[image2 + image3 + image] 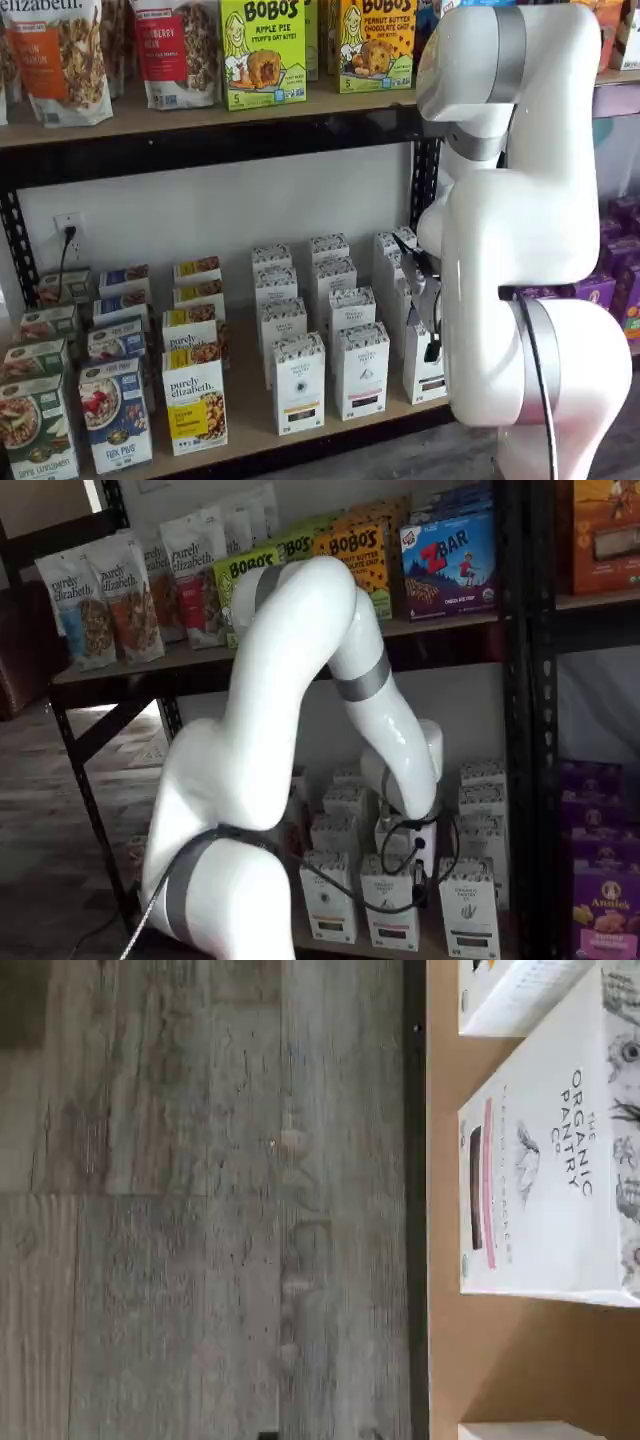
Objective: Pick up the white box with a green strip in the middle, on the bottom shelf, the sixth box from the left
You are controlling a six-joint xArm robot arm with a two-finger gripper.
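Note:
On the bottom shelf (250,415), the white box (424,378) with the green strip stands at the right end of the front row, partly hidden by my gripper (432,345). It shows more fully in a shelf view as the white box (468,916), rightmost in front. My gripper (415,865) hangs just in front of the row and slightly below the box tops, to that box's left. It is open, with no box between its fingers. The wrist view looks down on the shelf's front edge (417,1210) and a white carton with a pink and dark strip (545,1160).
Like white cartons (298,385) (362,370) stand close to the left, with several more rows behind. Colourful granola boxes (195,400) fill the shelf's left part. A black rack post (520,730) rises at the right. The upper board (200,110) carries bags and Bobo's boxes.

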